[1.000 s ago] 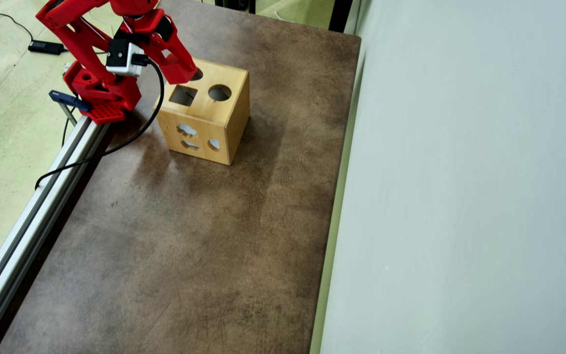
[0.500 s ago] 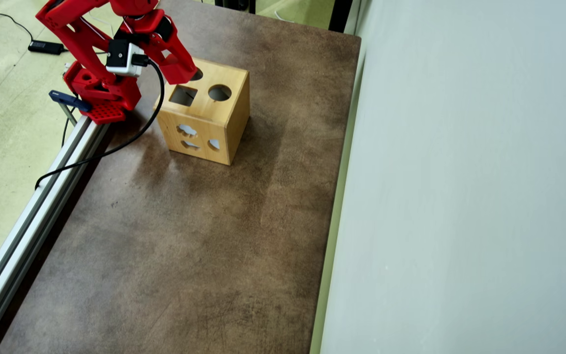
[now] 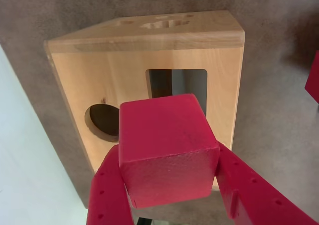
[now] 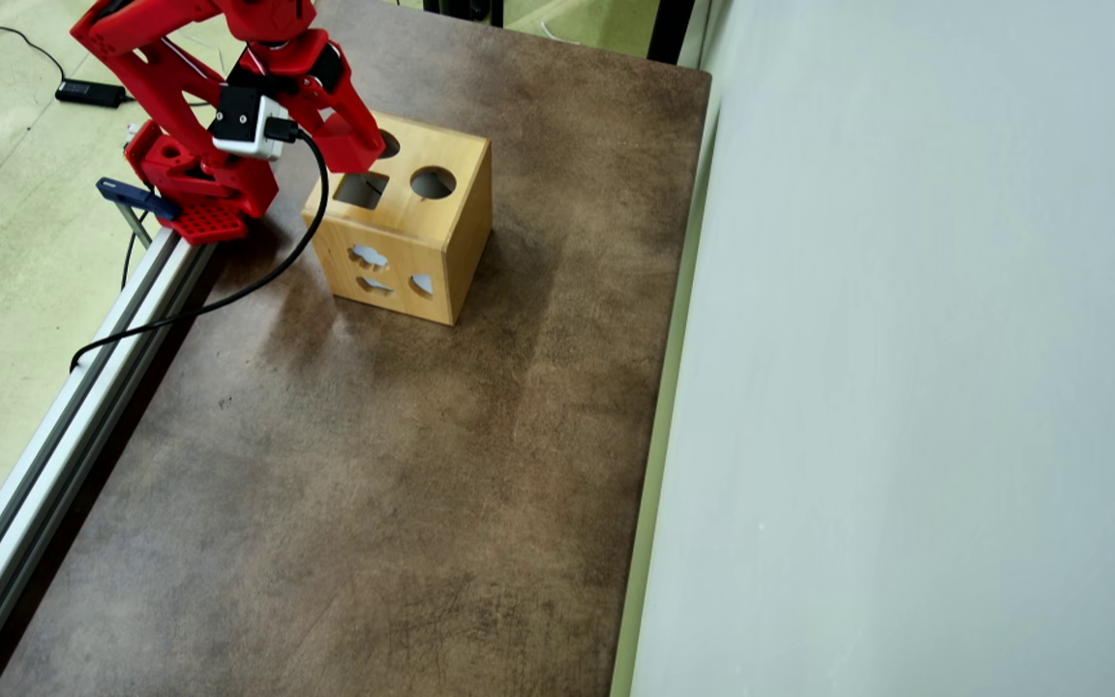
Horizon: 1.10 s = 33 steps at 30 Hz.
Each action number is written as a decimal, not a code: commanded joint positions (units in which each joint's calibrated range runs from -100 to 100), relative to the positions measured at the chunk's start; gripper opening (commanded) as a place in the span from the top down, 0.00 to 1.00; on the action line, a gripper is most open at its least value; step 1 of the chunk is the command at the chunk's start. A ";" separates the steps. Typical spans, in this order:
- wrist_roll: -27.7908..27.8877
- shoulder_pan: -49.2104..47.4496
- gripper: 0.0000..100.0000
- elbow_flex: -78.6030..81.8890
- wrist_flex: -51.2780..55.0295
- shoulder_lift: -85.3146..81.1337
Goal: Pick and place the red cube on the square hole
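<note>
The red cube (image 3: 167, 148) is clamped between the two red fingers of my gripper (image 3: 167, 158). It hangs just above the top face of the wooden box (image 3: 124, 80). The square hole (image 3: 182, 80) lies right behind the cube, partly covered by it. A round hole (image 3: 102, 121) is to its left. In the overhead view my gripper (image 4: 354, 145) is over the box's (image 4: 422, 247) near-left top edge, beside the square hole (image 4: 361, 190). The cube cannot be told apart from the red arm there.
The box stands at the far left of the brown table (image 4: 374, 484). The arm's base (image 4: 199, 184) and an aluminium rail (image 4: 64, 416) run along the left edge, with a black cable (image 4: 228, 295). A pale wall (image 4: 906, 387) bounds the right. A red part (image 3: 314, 80) shows at the wrist view's right edge.
</note>
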 commanded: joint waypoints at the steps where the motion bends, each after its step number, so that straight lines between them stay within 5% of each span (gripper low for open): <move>1: 0.34 0.13 0.98 -0.51 -0.23 2.27; 33: 0.44 0.05 0.98 1.72 -0.15 10.84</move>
